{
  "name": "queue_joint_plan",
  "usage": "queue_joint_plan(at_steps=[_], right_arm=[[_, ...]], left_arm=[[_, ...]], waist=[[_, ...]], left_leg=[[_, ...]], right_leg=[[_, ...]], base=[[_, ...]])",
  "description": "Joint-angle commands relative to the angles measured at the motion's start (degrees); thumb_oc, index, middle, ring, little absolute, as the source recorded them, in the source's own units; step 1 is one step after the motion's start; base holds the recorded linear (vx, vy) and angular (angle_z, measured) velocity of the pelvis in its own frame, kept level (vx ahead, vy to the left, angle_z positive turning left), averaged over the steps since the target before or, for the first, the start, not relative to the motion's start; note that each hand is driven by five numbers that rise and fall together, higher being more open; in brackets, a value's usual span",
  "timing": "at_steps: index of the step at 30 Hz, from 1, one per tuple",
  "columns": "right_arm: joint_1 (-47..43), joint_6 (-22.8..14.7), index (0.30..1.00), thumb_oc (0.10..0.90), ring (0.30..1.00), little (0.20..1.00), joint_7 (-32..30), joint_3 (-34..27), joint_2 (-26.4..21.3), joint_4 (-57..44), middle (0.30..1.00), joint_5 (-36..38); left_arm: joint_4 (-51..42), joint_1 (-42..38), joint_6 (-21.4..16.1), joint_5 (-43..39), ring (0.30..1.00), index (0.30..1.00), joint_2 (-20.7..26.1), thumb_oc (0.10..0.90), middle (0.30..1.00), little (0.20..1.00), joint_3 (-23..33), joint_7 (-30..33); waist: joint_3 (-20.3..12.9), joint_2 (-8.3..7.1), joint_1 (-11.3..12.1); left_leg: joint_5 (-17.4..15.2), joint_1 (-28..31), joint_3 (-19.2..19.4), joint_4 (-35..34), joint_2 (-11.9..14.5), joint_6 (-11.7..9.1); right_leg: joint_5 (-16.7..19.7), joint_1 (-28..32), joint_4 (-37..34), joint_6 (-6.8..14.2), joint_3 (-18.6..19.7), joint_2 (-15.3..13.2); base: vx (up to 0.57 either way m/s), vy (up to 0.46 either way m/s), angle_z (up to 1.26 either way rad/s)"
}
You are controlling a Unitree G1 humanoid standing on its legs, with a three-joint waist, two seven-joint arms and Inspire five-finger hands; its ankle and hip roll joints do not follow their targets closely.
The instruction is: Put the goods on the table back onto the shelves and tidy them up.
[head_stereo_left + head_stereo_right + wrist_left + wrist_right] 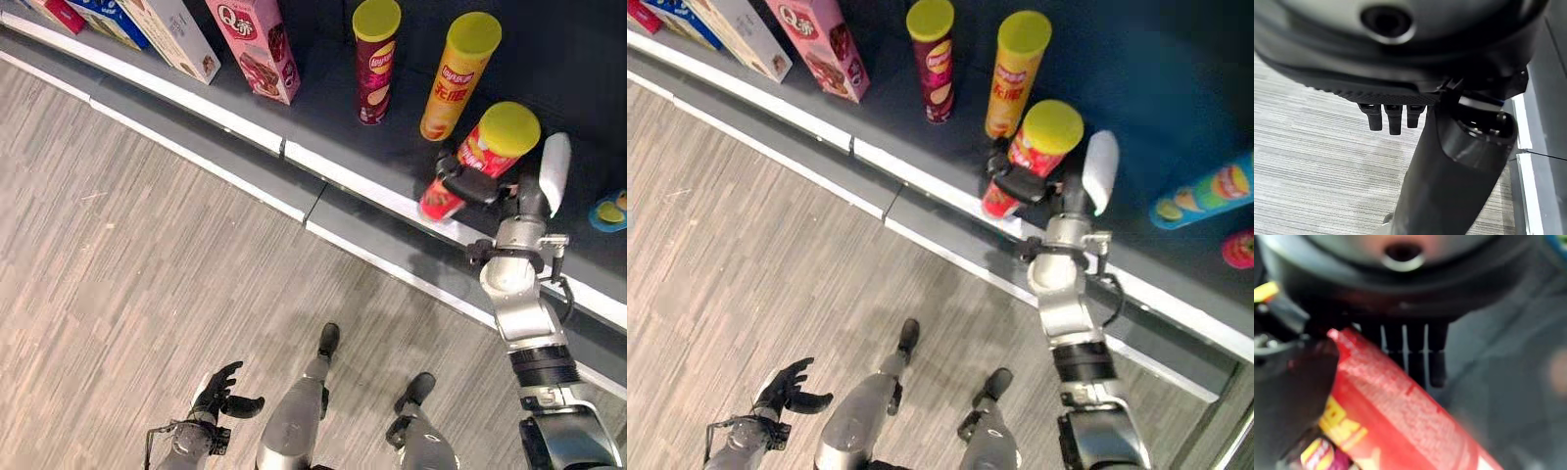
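head pair: high, looking down, sharing shelf (411, 137) | wrist cams: very close behind fingers (1420, 352)

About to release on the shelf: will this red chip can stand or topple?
The red chip can is tall and narrow, tilted in the right hand, so it likely tips unless squared first. Being round, it would probably roll. It looks stiff.

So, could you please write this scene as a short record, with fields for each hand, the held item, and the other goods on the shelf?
right hand: fingers curled round the red cylindrical chip can with yellow lid, over the dark shelf near its front edge
held can: tilted, lid towards the back of the shelf
left hand: low over the wood-pattern floor, fingers relaxed, holding nothing
standing cans: dark red chip can with yellow lid, orange-yellow chip can with yellow lid, both upright, apart
boxes: pink carton, beige carton
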Motion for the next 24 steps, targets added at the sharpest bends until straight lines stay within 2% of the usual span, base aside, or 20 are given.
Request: queue_joint_plan(at_steps=[1,3,12,19,22,24], right_arm=[[-4.4,-2.3,0.300,0.400,0.300,0.300,-9.3,-1.9,-5.5,-6.2,0.300,-6.1],[-5.5,-0.9,0.300,0.400,0.300,0.300,-12.4,-3.2,-8.5,-3.9,0.300,-7.7],[-8.0,-1.2,0.300,0.400,0.300,0.300,-16.6,-4.4,-10.7,3.4,0.300,-3.6],[-10.9,-0.8,0.300,0.400,0.300,0.300,-19.0,-4.1,-12.2,4.8,0.300,-2.7],[-10.7,-0.3,0.300,0.400,0.300,0.300,-19.4,-4.8,-13.2,4.9,0.300,-2.8],[-10.4,-0.1,0.300,0.400,0.300,0.300,-19.8,-5.5,-13.8,5.0,0.300,-2.6]], left_arm=[[0.5,3.0,-2.3,-1.2,0.900,0.900,3.7,0.800,0.900,0.900,-1.0,2.7],[0.5,2.2,-2.8,-0.9,0.900,0.900,3.8,0.800,0.900,0.900,-2.1,3.4],[-0.4,1.2,-3.7,-1.6,0.900,0.900,4.0,0.800,0.900,0.900,-3.6,3.7],[-0.9,0.8,-4.1,-1.9,0.900,0.900,4.2,0.800,0.900,0.900,-4.3,4.3],[-1.0,0.7,-4.2,-2.1,0.900,0.900,4.0,0.800,0.900,0.900,-4.3,4.5],[-1.2,0.4,-4.3,-2.1,0.900,0.900,3.9,0.800,0.900,0.900,-4.4,4.6]], waist=[[-5.9,-2.64,-1.4],[-5.1,-2.27,-1.6],[-3.7,-1.16,-1.1],[-3.0,0.16,-0.7],[-2.9,0.79,-0.7],[-3.2,1.16,-1.0]], left_leg=[[-7.0,0.0,-2.3,2.5,4.7,-2.0],[-6.7,-1.2,-2.8,2.4,4.2,-2.0],[-6.1,-3.5,-3.5,2.5,3.4,-2.1],[-5.1,-5.0,-3.8,1.4,2.9,-2.2],[-4.4,-5.1,-4.1,0.1,2.5,-2.3],[-5.3,-4.9,-4.4,-0.4,2.3,-2.5]], right_leg=[[-0.3,-3.6,6.4,3.7,-1.1,-7.8],[-0.2,-4.2,6.2,3.9,-1.4,-8.0],[0.3,-5.8,6.3,4.0,-1.7,-8.5],[0.8,-7.4,5.8,4.3,-1.6,-8.7],[0.7,-7.9,6.0,4.5,-1.8,-9.0],[-0.8,-7.6,6.3,5.1,-1.4,-8.9]], base=[[-0.04,-0.001,-0.01],[-0.02,-0.009,0.09],[-0.01,-0.003,0.03],[0.00,0.000,0.00],[0.03,-0.011,0.01],[0.08,-0.028,0.07]])
